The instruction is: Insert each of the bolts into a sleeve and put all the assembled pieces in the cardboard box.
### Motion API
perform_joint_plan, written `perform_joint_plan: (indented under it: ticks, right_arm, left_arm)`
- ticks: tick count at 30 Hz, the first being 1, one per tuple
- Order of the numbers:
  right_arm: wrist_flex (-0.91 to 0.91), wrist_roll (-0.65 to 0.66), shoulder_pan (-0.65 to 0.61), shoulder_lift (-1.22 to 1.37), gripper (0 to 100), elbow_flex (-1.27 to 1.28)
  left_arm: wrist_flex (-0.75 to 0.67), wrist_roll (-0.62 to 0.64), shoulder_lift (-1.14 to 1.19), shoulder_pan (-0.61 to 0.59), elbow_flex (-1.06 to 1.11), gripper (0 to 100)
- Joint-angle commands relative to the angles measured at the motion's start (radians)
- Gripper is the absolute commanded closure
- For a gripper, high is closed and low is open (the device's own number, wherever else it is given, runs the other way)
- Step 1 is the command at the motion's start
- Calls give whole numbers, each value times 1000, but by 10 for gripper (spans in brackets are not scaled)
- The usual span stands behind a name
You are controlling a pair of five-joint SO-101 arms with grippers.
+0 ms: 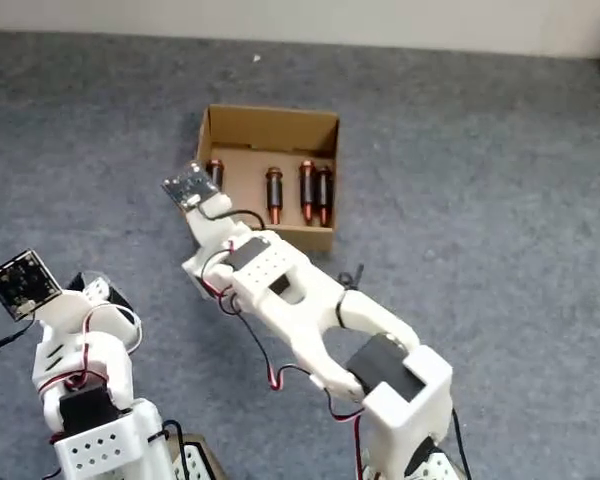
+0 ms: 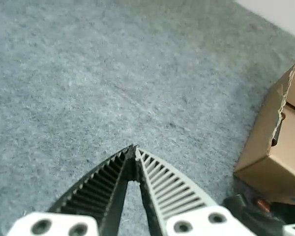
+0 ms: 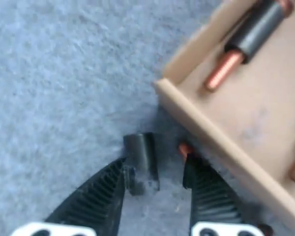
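Observation:
The cardboard box (image 1: 270,118) lies on grey carpet with several assembled bolt-and-sleeve pieces (image 1: 274,193) inside. One of these pieces (image 3: 250,34) lies close to the box wall (image 3: 206,118). Just outside the box's near left corner, a short black sleeve (image 3: 141,162) lies on the carpet between the fingers of my open right gripper (image 3: 155,164). A copper bolt tip (image 3: 185,147) shows beside one finger. My left gripper (image 2: 134,150) is shut on nothing and hangs over bare carpet away from the box (image 2: 273,147).
The right arm (image 1: 310,310) stretches from the near right across to the box corner. The left arm (image 1: 80,370) stands folded at the near left. Open carpet lies all around the box.

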Motion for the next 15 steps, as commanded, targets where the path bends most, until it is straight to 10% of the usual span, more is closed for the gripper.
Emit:
perform_joint_plan:
  ticks: [1,15]
  right_arm:
    - [44,-3,-30,18,847,-81]
    - [320,-2,-44,150,994,-314]
  left_arm:
    - [-21,-5,-8,-8,-5,990]
    - [-21,-5,-8,-8,-1,990]
